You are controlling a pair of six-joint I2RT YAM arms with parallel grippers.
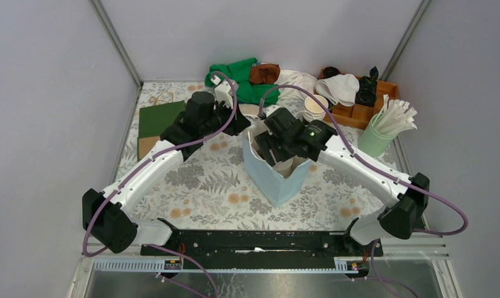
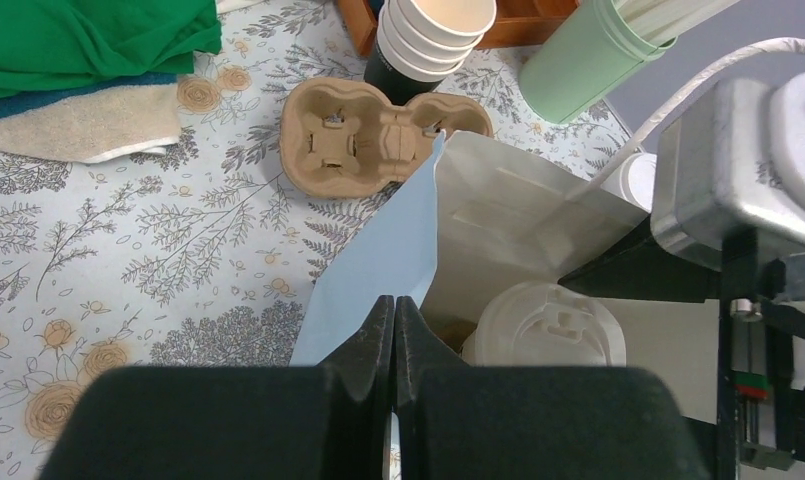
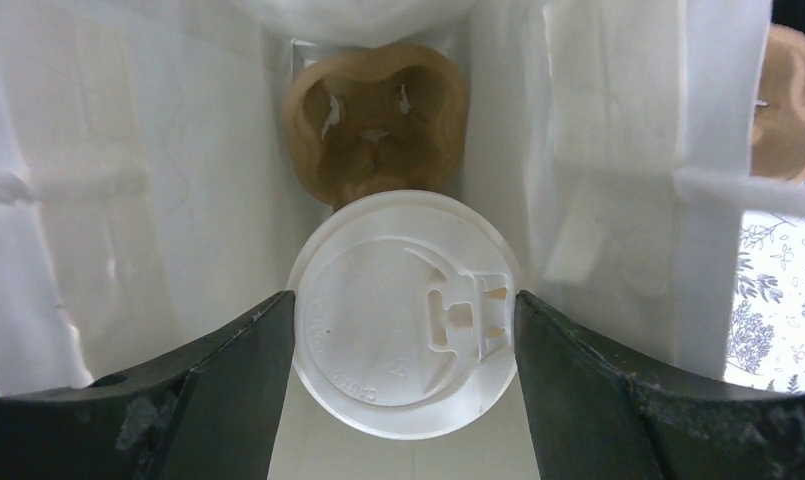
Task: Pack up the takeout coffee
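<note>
Here we have the right gripper reaching into the blue paper bag, its fingers clamped on either side of the takeout coffee, whose white lid faces the wrist camera. Past the cup, deeper in the bag, lies a brown pulp tray. Our left gripper is pinched together on the bag's rim. The bag stands on the flowered worktop, near a second pulp tray.

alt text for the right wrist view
A white-lidded takeout coffee is gripped between the right gripper's two black fingers, seen from above inside a white-walled paper bag. A brown pulp cup tray lies deeper inside the bag.
</note>
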